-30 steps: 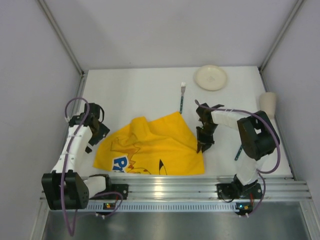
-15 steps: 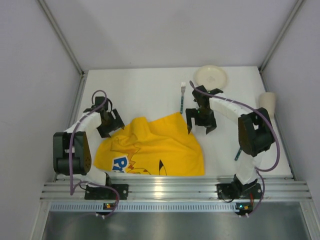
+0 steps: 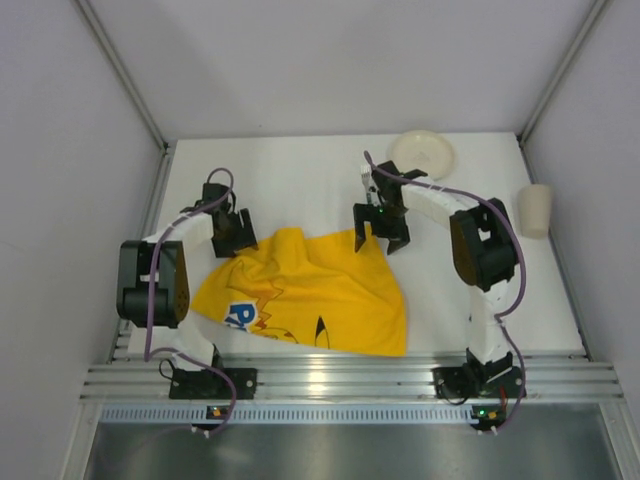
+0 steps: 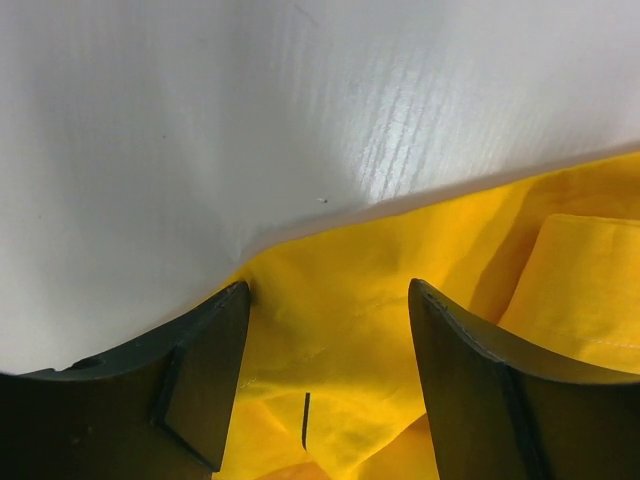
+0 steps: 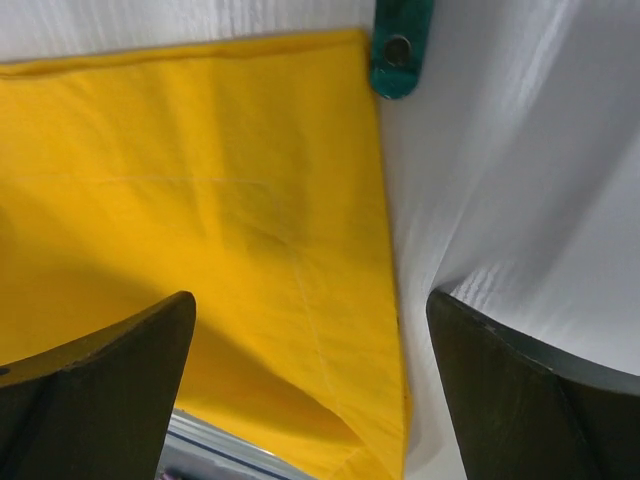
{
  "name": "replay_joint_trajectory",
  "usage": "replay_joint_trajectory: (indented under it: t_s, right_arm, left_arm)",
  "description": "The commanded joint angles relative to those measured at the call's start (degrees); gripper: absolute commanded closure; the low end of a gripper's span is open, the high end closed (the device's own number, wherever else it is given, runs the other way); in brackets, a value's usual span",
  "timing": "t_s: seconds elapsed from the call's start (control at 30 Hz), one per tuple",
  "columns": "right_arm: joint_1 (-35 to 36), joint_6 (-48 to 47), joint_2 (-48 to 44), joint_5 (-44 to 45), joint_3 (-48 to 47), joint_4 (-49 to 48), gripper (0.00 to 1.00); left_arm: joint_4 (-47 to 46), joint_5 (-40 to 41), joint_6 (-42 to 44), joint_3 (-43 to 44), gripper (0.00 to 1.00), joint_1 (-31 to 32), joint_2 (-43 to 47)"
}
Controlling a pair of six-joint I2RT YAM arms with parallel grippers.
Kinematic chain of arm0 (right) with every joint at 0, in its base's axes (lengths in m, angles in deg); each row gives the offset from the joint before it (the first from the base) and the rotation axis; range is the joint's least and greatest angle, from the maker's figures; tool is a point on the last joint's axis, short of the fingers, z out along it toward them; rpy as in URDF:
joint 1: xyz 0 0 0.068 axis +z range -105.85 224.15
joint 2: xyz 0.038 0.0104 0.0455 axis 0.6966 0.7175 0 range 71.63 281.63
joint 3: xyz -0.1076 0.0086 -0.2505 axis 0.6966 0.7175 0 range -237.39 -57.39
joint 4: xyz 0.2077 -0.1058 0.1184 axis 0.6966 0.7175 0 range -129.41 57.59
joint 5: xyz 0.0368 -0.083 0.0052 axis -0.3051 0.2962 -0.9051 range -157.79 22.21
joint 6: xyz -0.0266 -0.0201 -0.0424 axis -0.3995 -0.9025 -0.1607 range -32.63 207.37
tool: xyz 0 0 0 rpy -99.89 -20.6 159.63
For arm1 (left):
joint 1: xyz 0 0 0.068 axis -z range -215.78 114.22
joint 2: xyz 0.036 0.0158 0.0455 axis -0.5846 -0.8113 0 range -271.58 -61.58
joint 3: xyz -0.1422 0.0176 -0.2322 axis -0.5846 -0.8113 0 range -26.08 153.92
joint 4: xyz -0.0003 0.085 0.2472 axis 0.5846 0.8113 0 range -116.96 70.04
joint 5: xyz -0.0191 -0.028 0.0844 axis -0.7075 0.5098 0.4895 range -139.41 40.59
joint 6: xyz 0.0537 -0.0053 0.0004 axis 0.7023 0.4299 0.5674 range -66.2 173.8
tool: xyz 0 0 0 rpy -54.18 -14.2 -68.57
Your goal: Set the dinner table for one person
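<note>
Both arms have reached farther out since a second ago. The left arm's fingers (image 4: 200,390) gape wide over the far left edge of the yellow cartoon-printed cloth (image 3: 300,290). The right arm's fingers (image 5: 530,400), wide too, straddle its far right corner beside the teal-handled fork (image 5: 400,50). All lie on the white rectangular desk (image 3: 280,180). The round cream plate (image 3: 421,155) shows only its own face, and the beige cup's (image 3: 533,210) inside cannot be seen.

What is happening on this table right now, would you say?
Two robot arms are busy with a crumpled yellow cloth on the white table. The left tool hangs open over the cloth's far left edge. The right tool hangs open over its far right corner, next to the fork and its teal handle. A plate and a cup sit at the far right.
</note>
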State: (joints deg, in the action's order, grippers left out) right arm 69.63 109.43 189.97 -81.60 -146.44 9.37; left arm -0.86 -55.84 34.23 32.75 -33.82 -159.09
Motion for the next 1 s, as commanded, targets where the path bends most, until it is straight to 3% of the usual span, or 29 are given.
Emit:
replay_joint_trajectory:
  t_s: [0.0,0.33,0.43,0.73,0.97]
  right_arm:
    - [0.0,0.5,2.1,-3.5,-4.8,-3.6,0.00]
    - [0.0,0.5,7.3,-3.1,-9.9,-1.3,0.01]
    - [0.0,0.1,7.2,-2.9,-8.8,-1.0,0.02]
    - [0.0,-1.8,6.9,-1.9,-6.0,-0.5,0.02]
    - [-0.4,-3.2,7.7,-1.1,-8.1,1.4,0.02]
  left_arm:
    - [-3.1,-1.5,3.5,1.0,0.31,1.6,-1.5]
    - [-6.4,8.6,6.2,4.4,0.17,8.1,-1.0]
    - [-10.5,10.5,7.4,3.0,0.15,8.8,3.3]
    - [-14.7,13.8,10.0,3.3,0.15,9.6,6.5]
    - [-11.2,9.4,9.2,5.2,0.24,9.7,-1.7]
